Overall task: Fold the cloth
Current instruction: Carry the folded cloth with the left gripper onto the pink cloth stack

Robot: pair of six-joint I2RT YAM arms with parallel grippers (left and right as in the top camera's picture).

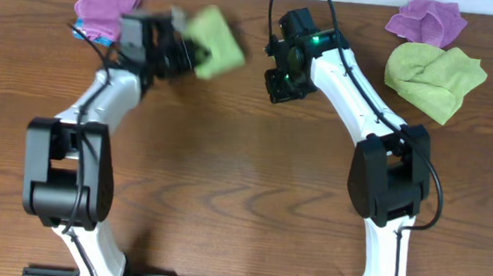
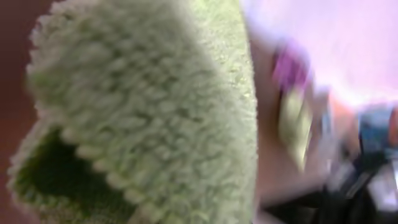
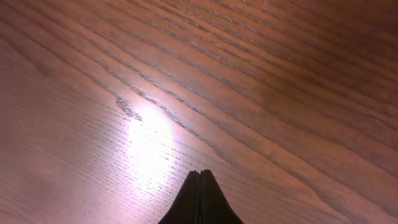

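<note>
Cloth — green, folded, blurred, at the table's upper left; left gripper is clamping it. Right gripper — fingers are pressing together on nothing, hovering above the wood.

The brown wood-grain table carries cloths along its far edge. At eleven o'clock lies a folded purple cloth, with a bit of blue fabric showing under its near-left corner. At one o'clock sits a crumpled purple cloth. Just beside it, toward two o'clock, lies a rumpled lime-green cloth. The middle is bare grain.
</note>
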